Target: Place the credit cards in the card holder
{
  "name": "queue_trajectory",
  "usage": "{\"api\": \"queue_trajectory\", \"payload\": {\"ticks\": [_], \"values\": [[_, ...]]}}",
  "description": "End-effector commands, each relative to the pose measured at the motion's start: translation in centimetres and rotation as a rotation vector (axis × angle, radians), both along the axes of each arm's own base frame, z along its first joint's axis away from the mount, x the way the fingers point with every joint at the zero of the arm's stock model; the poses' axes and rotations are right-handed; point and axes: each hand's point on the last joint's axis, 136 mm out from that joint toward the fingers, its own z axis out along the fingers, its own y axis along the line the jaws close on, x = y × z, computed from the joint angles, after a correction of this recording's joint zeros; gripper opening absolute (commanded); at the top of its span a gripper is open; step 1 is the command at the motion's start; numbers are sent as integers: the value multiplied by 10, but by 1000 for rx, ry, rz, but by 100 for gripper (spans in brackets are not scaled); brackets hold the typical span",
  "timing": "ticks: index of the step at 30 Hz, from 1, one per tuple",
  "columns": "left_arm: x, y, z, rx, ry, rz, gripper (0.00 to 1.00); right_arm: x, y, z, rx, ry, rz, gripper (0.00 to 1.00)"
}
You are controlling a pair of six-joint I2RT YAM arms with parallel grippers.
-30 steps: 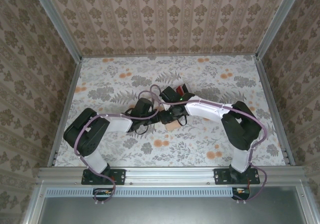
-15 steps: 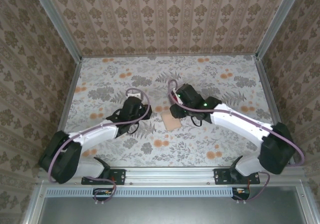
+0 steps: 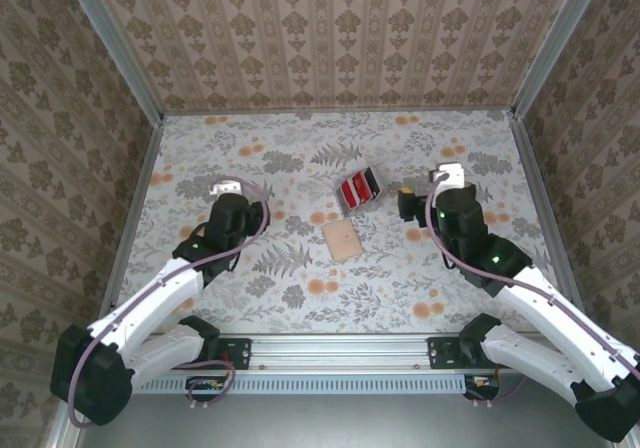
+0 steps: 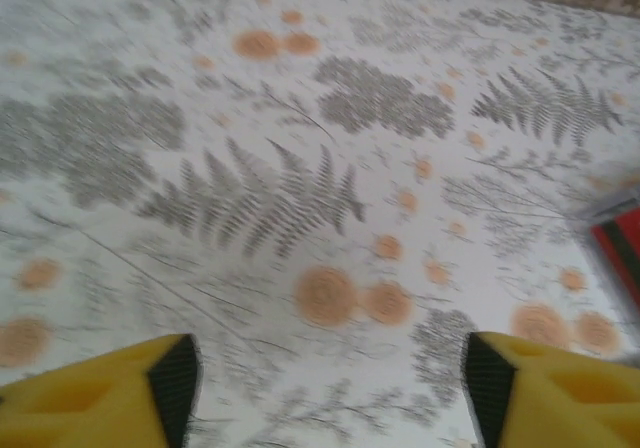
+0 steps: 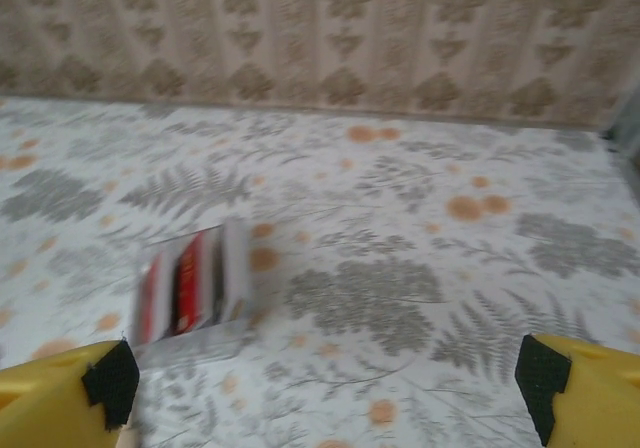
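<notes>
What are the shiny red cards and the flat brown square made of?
The red cards look like plastic: thin and stiff, with pale stripes and what seems a glossy shine. The brown square is the card holder. It looks like leather or fake leather: plain tan and dull, with no shine. From this far up I cannot tell which.

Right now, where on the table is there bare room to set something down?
Bare: the far strip of table along the back wall, and the near strip between card holder and front rail. Crowded: the middle, where the credit cards lie just beyond the holder, left arm and right arm flanking.
</notes>
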Motion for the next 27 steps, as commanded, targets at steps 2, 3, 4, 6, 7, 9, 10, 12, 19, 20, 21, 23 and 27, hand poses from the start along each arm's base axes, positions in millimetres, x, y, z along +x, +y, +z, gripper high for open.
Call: {"api": "queue_trajectory", "payload": {"ticks": [2,3,4,6,7,9,10,12,19,20,21,23,27], "values": [[-7,45,21,68,-70,158,100,-2,-38,1,-12,-53,-175,100],[-8,51,25,65,-93,180,100,-3,-45,-1,-9,-61,-214,100],[-9,56,28,59,-106,195,100,-4,-50,-4,-12,-66,-240,100],[-8,68,30,57,-114,227,100,-1,-54,-11,-26,-80,-260,100],[-7,72,29,62,-112,239,100,0,-55,-15,-27,-88,-269,100],[-3,77,26,94,-121,242,100,1,-63,-25,-50,-93,-311,100],[0,80,23,115,-123,245,100,2,-70,-29,-63,-107,-354,100],[2,85,19,160,-120,257,100,4,-81,-36,-85,-133,-424,100],[10,97,8,280,-192,282,100,9,-99,-57,-113,-124,-474,100],[11,98,7,291,-199,273,100,9,-102,-58,-114,-124,-485,100],[12,99,6,295,-208,271,100,12,-102,-61,-99,-117,-469,100],[15,103,1,289,-205,278,100,17,-107,-68,-75,-104,-482,100],[26,112,-4,294,-165,272,100,33,-118,-80,-50,-80,-506,100]]}}
